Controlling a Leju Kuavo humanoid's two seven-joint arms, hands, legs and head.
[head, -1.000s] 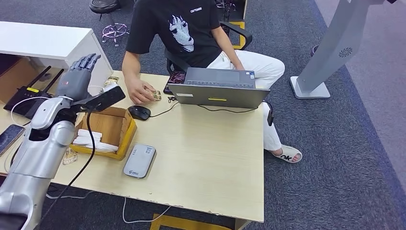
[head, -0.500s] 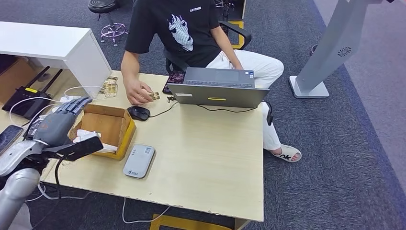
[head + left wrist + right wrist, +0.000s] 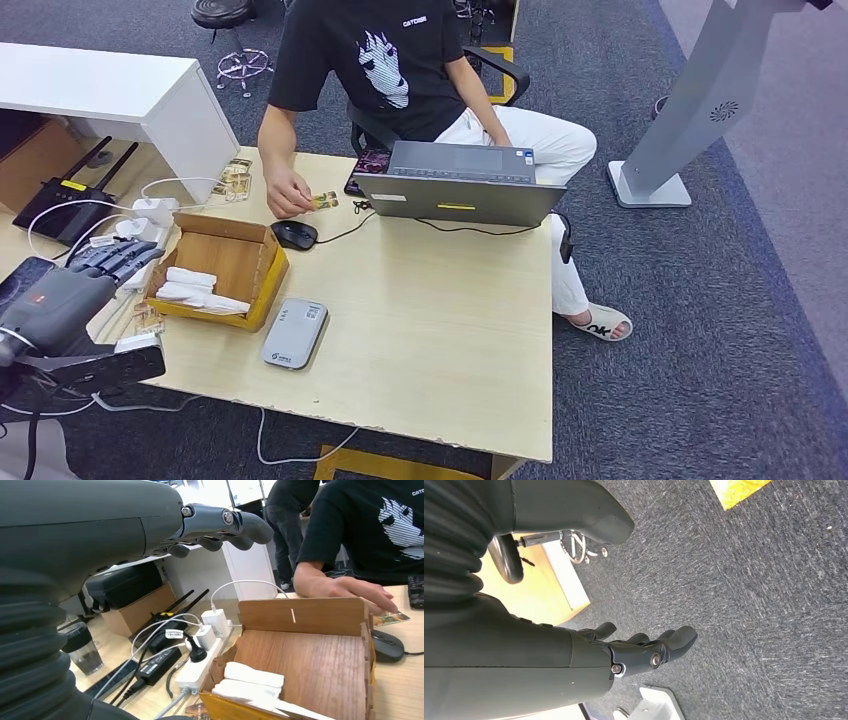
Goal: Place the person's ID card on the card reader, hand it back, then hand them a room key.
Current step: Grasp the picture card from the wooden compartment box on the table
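A seated person's hand (image 3: 288,193) holds a small ID card (image 3: 324,200) just above the table's far side; the card (image 3: 393,617) also peeks out beyond the box in the left wrist view. The grey-white card reader (image 3: 294,334) lies flat near the table's front. A wooden box (image 3: 262,283) beside it holds white folded tissues (image 3: 192,286). My left hand (image 3: 108,262) hangs low at the table's left edge beside the box, fingers (image 3: 222,526) stretched out, holding nothing. My right hand (image 3: 640,650) hangs over the carpet, fingers apart and empty.
A grey laptop (image 3: 459,185) and a black mouse (image 3: 294,235) sit at the far side. A power strip with chargers (image 3: 148,215), a router (image 3: 62,204) and a phone (image 3: 22,282) crowd the left. A white cabinet (image 3: 110,95) stands behind.
My left arm has dropped from raised above the box to low at the table's left edge. The person has lifted the card slightly off the table.
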